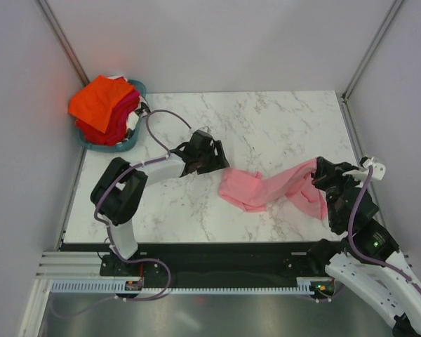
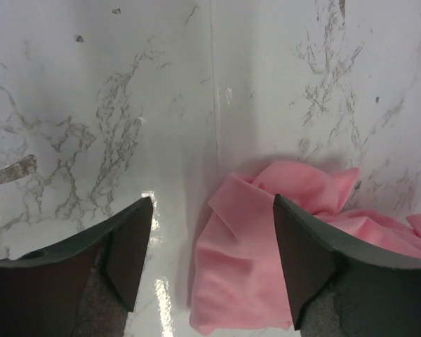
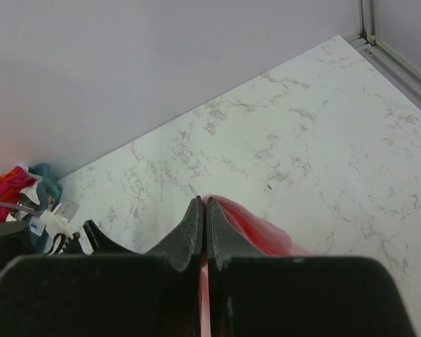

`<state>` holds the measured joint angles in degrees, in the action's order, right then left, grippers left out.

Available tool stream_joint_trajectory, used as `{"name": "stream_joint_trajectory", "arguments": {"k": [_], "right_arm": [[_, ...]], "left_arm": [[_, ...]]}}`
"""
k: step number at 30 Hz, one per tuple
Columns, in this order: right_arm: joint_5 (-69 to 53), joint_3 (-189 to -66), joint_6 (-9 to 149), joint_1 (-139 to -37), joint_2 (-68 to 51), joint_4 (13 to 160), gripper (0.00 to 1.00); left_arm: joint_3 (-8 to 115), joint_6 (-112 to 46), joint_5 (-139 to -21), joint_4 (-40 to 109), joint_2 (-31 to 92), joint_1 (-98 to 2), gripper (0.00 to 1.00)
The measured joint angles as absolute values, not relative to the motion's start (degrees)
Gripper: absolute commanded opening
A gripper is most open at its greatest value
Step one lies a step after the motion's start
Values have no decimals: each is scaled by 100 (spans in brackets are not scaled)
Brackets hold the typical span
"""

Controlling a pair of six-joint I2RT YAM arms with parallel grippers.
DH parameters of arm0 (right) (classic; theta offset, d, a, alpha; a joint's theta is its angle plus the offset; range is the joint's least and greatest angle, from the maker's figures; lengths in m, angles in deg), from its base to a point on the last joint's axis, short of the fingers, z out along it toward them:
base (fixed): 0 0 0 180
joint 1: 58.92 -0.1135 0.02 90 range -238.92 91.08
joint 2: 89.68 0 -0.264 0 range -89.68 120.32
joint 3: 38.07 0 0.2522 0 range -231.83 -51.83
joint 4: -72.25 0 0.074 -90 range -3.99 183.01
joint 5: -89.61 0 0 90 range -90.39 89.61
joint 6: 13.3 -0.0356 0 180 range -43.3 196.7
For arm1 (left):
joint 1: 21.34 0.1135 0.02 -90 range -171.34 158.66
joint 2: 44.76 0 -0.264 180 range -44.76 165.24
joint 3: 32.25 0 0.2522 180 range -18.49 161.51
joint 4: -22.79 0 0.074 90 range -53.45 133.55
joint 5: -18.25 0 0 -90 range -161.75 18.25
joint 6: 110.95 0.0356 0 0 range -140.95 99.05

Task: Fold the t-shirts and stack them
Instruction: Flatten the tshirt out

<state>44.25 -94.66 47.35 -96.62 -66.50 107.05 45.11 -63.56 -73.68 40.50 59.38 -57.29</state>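
Top external: right hand (image 1: pixel 321 175) pinches the soft, limp pink t-shirt (image 1: pixel 256 191); left hand (image 1: pixel 212 166), wide, should grab its crumpled corner.

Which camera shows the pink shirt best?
The top view: nearly the whole pink shirt shows, stretched over the table. The left wrist view catches one crumpled end between open left fingers; the right wrist view only a sliver pinched in the right fingers.

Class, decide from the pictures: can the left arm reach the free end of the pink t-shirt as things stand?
Probably yes. The left pincer hangs open over the crumpled end of the pink t-shirt, nothing between them; the right pincer holds the other end.
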Motion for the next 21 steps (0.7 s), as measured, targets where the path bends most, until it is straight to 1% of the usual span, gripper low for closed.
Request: {"name": "stream_joint_trajectory", "arguments": {"k": [1, 3, 4, 6, 7, 9, 10, 16, 19, 21], "right_arm": [[4408, -9446, 4729, -9662, -6663, 10705, 1], [4377, -9416, 4694, -9662, -6696, 10705, 1], [4351, -9403, 4687, -9662, -6713, 10705, 1], [4325, -9387, 4683, -9662, -6742, 10703, 1], [4321, -9383, 4681, -9664, -6757, 10707, 1], [4318, -9381, 4670, -9662, -6794, 10705, 1], [4318, -9381, 4666, -9662, -6807, 10703, 1], [4325, -9381, 4644, -9662, -6807, 10703, 0], [4329, -9381, 4624, -9662, -6746, 10703, 0], [4325, -9381, 4589, -9662, -6589, 10657, 0]], "left_arm": [[4611, -6376, -7384, 4100, 6067, -5748, 70], [4764, -6417, -7395, 4130, 6257, -5781, 61], [4825, -6441, -7399, 4157, 6316, -5803, 50], [4902, -6502, -7403, 4179, 6373, -5847, 40], [4906, -6509, -7401, 4176, 6373, -5868, 25], [4906, -6577, -7406, 4176, 6373, -5901, 4], [4906, -6612, -7421, 4179, 6373, -5919, 2], [4834, -6614, -7484, 4150, 6303, -6054, 2], [4559, -6607, -7294, 4165, 5944, -6085, 2], [4469, -6588, -7097, 4399, 5487, -6054, 2]]}}
